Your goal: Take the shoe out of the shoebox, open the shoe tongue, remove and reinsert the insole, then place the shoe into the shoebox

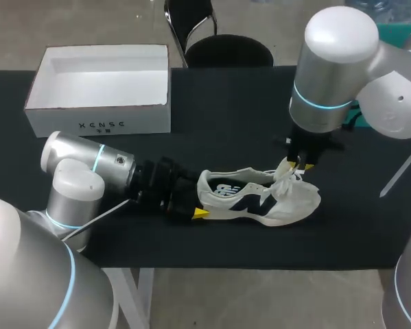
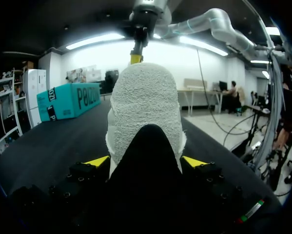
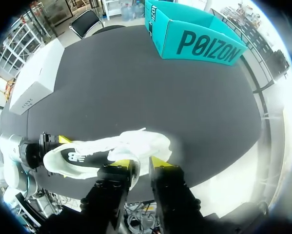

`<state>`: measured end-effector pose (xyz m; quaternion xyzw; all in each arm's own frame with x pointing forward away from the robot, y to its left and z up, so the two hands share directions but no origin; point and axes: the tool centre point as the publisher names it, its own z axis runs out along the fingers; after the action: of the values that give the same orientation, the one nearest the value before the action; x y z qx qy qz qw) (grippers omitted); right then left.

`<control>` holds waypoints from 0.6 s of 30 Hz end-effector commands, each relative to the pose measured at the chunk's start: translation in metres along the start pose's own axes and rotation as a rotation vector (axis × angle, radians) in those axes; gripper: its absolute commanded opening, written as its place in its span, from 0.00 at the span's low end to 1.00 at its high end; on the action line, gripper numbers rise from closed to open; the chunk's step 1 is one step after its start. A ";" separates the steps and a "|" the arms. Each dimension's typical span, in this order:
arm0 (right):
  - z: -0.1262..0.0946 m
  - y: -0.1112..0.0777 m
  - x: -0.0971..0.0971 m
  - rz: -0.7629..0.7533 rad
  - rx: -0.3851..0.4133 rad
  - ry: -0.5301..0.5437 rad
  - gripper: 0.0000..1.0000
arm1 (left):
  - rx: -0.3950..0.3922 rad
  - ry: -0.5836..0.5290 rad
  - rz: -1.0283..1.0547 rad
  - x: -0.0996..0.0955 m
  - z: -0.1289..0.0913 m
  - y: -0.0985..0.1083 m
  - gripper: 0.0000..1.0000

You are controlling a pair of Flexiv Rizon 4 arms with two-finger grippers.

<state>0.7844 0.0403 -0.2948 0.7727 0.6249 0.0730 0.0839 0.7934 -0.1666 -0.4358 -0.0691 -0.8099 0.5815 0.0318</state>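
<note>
Left pincer clamped on the heel of the shoe near the counter's front edge, right pincer over its tongue, grip unclear, shoebox well apart at the far-left edge.

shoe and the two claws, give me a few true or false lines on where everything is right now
1. The shoe lies on the black table, outside the shoebox. True.
2. The left claw is at the shoe's toe. False: it is at the heel, with a yellow-tipped finger against each side.
3. The right claw is over the lace and tongue end of the shoe. True.
4. The shoebox holds a second shoe. False: its inside shows nothing in it.
5. The shoe is all black. False: it is white with a dark marking on its side.
</note>
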 end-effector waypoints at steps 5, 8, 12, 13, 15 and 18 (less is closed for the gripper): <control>-0.035 -0.009 0.018 -0.068 -0.066 0.052 1.00 | -0.001 -0.002 0.000 0.000 0.003 0.002 0.00; -0.043 -0.014 0.025 -0.114 -0.067 0.085 1.00 | -0.001 -0.002 0.000 0.000 0.003 0.002 0.00; -0.051 -0.020 0.038 -0.243 -0.045 0.119 1.00 | -0.001 -0.002 0.000 0.000 0.003 0.002 0.00; -0.053 -0.021 0.042 -0.309 -0.042 0.141 1.00 | -0.001 -0.002 0.000 0.000 0.003 0.002 0.00; -0.054 -0.025 0.049 -0.477 -0.034 0.183 1.00 | -0.001 -0.002 0.000 0.000 0.003 0.002 0.00; -0.052 -0.034 0.057 -0.776 -0.016 0.231 1.00 | -0.001 -0.002 0.000 0.000 0.003 0.002 0.00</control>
<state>0.7536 0.1021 -0.2437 0.6324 0.7617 0.1251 0.0642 0.7934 -0.1665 -0.4359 -0.0691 -0.8100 0.5815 0.0317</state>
